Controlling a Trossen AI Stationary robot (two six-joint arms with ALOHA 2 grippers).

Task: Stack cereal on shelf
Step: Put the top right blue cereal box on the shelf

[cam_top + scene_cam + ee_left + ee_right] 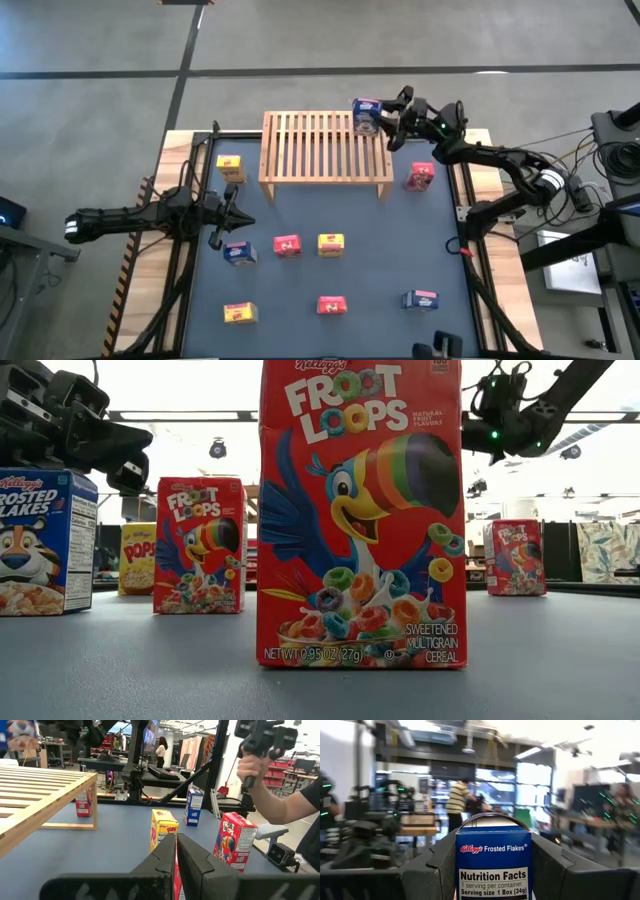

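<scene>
Cereal box [493,865] reading "Kellogg's Frosted Flakes" sits clamped in right end effector [492,870].

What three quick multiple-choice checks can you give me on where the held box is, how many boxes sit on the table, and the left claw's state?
1. Where is the blue box held by the right claw?
A. At the shelf's far right corner
B. By the table's near edge
C. Beside the left arm

2. How many cereal boxes stand on the blue table top?
A. Five
B. Eight
C. Nine

3. How is the left claw?
A. Shut on a yellow box
B. Wide open
C. Shut, holding nothing

Answers:
1. A: the high view shows the blue box over the far right corner of the shelf.
2. B: eight boxes show on the table in the high view; the ninth is in the right claw.
3. C: the left wrist view shows its fingers pressed together with nothing between them.
</scene>
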